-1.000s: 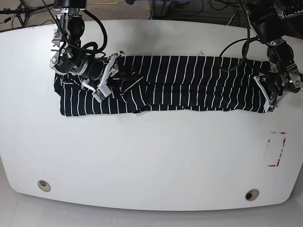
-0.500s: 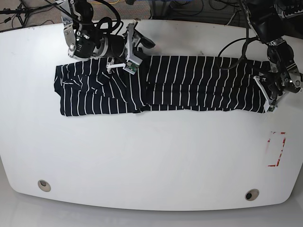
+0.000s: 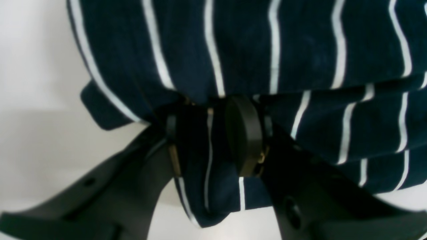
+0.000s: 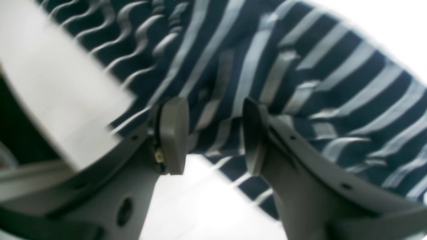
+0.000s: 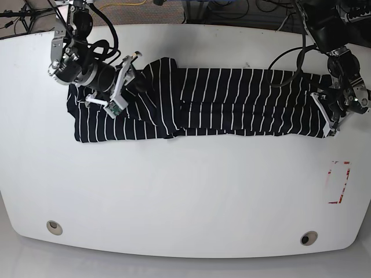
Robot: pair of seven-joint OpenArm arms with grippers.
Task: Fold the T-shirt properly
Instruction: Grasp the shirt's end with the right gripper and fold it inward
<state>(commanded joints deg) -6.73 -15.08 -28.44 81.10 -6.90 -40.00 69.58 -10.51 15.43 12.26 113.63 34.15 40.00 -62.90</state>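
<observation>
The dark T-shirt [image 5: 243, 101] with thin white stripes lies stretched as a long band across the far half of the white table [image 5: 185, 191]. My left gripper [image 5: 331, 116] is at its right end. In the left wrist view that gripper [image 3: 208, 136] is shut on a bunched fold of the T-shirt [image 3: 267, 43]. My right gripper [image 5: 123, 86] is over the left end of the garment. In the blurred right wrist view its fingers [image 4: 171, 133] stand apart, with the striped T-shirt [image 4: 300, 83] showing in the gap.
A red rectangular mark [image 5: 339, 182] is on the table at the right. Two round holes [image 5: 54, 226] [image 5: 308, 238] sit near the front edge. Cables [image 5: 232, 8] lie beyond the far edge.
My right gripper swung up and right along the shirt's far edge, then back down-left over the left end. A bump of fabric now stands at the top edge. The left gripper stayed put.
</observation>
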